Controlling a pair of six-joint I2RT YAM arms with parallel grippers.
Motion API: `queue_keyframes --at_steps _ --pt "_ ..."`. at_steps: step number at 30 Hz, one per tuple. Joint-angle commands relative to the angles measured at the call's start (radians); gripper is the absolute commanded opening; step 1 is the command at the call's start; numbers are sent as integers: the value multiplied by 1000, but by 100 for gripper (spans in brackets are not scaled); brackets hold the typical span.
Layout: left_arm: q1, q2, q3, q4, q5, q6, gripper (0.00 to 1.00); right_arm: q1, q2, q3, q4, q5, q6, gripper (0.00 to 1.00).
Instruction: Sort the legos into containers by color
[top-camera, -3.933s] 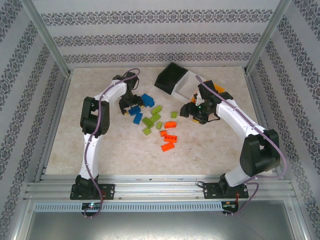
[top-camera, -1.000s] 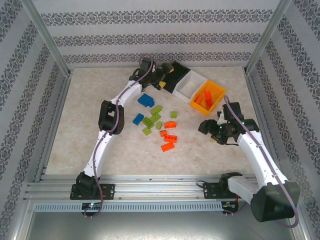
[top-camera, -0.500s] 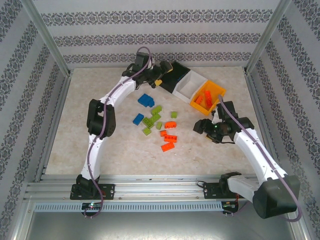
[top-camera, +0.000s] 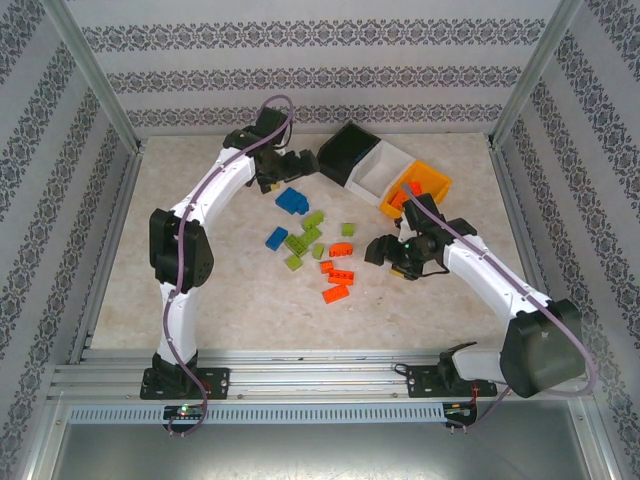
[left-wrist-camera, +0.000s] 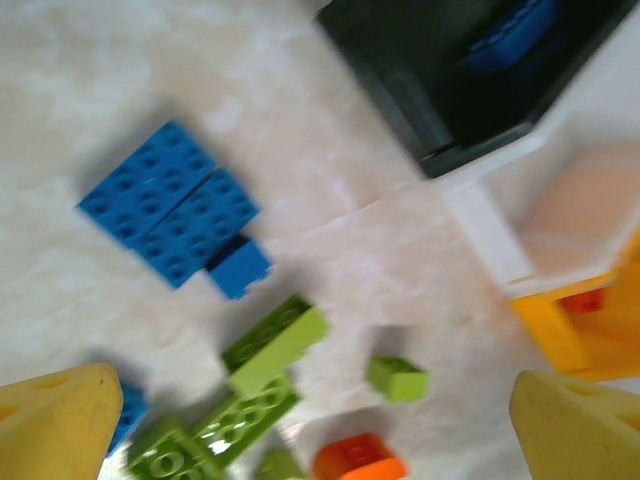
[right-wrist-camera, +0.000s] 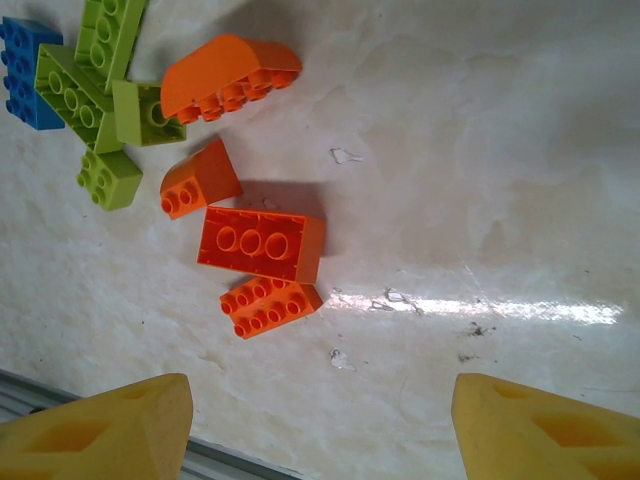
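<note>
Since the loose legos (top-camera: 318, 245) lie in a mixed scatter on the table (top-camera: 200, 290) in front of the containers (top-camera: 385, 172), with some orange pieces (top-camera: 408, 192) already in the orange-yellow bin (top-camera: 432, 180), the sorting looks partly done. The left gripper (top-camera: 288, 166) hangs spread and empty beside the black bin (top-camera: 345, 152), near the blue bricks (top-camera: 292, 200), likely lined up for one. The right gripper (top-camera: 385, 250), fingers (right-wrist-camera: 100, 430) also parted around nothing, looks down on the orange bricks (right-wrist-camera: 262, 245), seemingly its next pick.

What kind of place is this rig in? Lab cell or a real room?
Most likely a lab test cell, not a lived-in room: aluminium frame posts box in a marble-look table, patterned panels wall three sides, and the left arm and right arm are bolted to its near-edge rail.
</note>
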Motion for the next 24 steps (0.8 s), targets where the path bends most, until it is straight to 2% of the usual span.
queue_keyframes --at_steps 1,4,9,15,24 --pt "3 -32 -72 -174 -86 119 98 15 14 32 4 -5 -1 70" --pt "1 -69 -158 -171 -105 146 97 17 8 24 4 1 1 70" --pt "1 -121 -292 -138 -74 205 93 17 1 19 -9 13 -4 70" --pt "2 -196 -450 -79 -60 330 87 15 6 25 -19 18 -14 70" --pt "1 -160 -477 -55 -92 440 76 15 21 38 -24 17 -21 70"
